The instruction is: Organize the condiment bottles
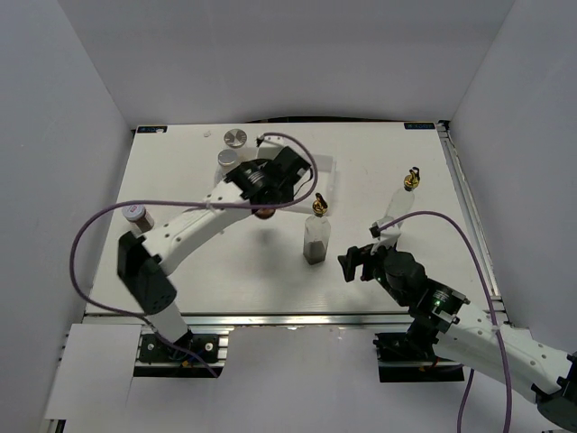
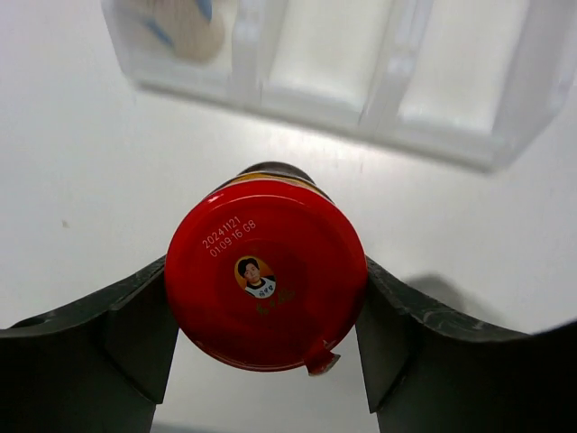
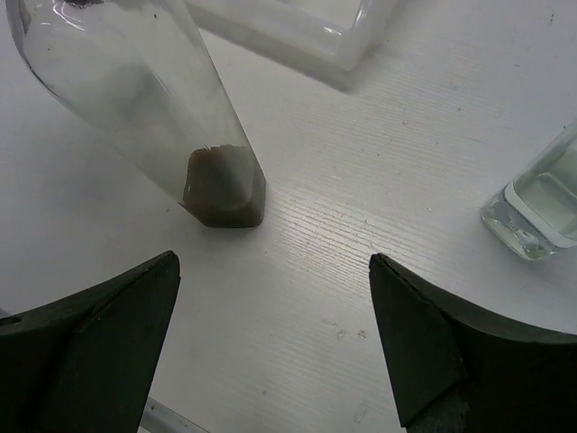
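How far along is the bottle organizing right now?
Done: one tray compartment seems filled, though blurred. In hand: left gripper closed on the red-lidded jar. Remaining: two gold-spouted bottles and a jar at far left stand outside it; right gripper is open.

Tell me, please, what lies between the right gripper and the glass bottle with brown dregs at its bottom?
Only bare table lies between the open right gripper and that glass bottle. The right wrist view shows the stretch plainly.

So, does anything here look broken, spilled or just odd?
Nothing spilled or tipped. One small oddity: a little red flap juts from the rim of the red-lidded jar, which the left fingers pinch.
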Tool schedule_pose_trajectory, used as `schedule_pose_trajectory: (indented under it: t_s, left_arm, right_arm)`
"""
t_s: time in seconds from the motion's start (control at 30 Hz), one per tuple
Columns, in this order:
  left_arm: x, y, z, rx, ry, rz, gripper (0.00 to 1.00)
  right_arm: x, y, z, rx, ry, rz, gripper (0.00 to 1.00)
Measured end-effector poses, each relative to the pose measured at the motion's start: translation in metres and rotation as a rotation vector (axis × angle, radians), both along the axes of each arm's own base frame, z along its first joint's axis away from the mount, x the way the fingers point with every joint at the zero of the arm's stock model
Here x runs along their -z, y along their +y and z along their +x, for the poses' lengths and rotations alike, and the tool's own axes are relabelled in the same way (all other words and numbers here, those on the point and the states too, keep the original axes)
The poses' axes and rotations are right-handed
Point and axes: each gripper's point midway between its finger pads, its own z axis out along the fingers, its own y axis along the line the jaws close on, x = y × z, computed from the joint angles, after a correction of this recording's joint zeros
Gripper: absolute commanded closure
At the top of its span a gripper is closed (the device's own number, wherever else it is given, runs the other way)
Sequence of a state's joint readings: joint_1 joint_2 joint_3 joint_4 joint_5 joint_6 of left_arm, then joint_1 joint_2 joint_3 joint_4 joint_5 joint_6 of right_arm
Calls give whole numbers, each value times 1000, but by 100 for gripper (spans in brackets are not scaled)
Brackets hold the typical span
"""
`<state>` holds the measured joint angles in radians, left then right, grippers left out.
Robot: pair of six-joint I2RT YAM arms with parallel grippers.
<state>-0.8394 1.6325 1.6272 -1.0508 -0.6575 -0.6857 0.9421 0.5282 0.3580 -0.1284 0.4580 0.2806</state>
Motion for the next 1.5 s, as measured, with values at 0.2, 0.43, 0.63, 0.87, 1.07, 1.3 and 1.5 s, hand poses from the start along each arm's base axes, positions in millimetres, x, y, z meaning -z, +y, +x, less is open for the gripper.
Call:
schedule_pose_trajectory:
  t_s: [0.2, 0.43, 0.63, 0.87, 1.07, 1.3, 1.5]
  left_arm:
    - [0, -26, 80, -50, -80, 17, 100]
    - [9, -25, 148, -68, -104, -19, 100]
    - [16, -9, 176, -59, -109, -41, 100]
    - [31, -22, 191, 10, -106, -70, 100]
    - [54, -34, 203, 55, -86, -85, 100]
    - [95, -28, 221, 43, -45, -90, 86]
    - [94, -19, 233, 19, -73, -107, 29]
  right_arm:
    - [1, 0, 0, 0, 4, -2, 11]
    - [1, 0, 0, 0, 3, -2, 11]
    - [2, -1, 0, 5, 3, -5, 11]
    - [6, -2, 2, 14, 12, -23, 11]
    - [9, -3, 2, 21, 18, -36, 11]
    - [8, -4, 3, 27, 14, -36, 11]
    - [9, -4, 3, 29, 16, -39, 11]
